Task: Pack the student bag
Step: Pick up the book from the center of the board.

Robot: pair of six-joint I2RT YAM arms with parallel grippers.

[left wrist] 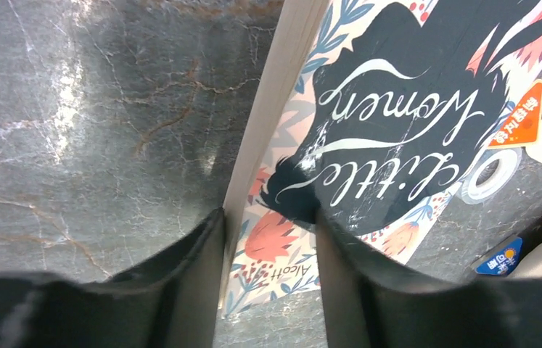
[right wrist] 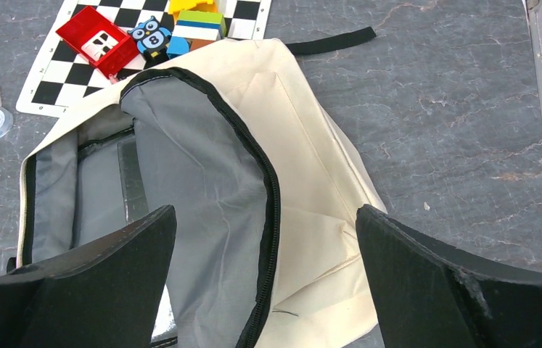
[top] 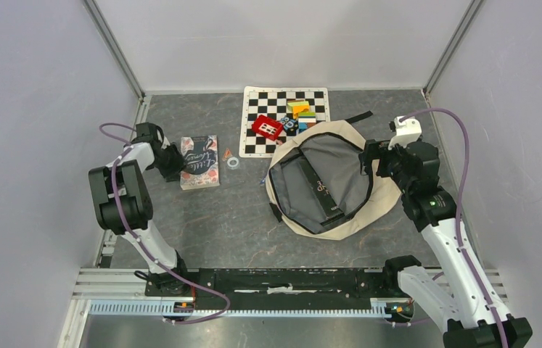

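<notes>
**Left gripper [left wrist: 268, 217] astride the book [left wrist: 398, 109], right gripper [right wrist: 266, 214] over the student bag [right wrist: 311, 123]**

Your left gripper's fingers stand partly apart, one on the table [top: 217, 225] beside the book's long edge and one on its cover. They do not pinch it yet. Your right gripper is spread wide and empty above the student bag, which lies unzipped right of centre, touching the chessboard mat [top: 253, 101].

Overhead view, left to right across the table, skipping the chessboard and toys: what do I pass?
Book → tape roll → backpack.
</notes>
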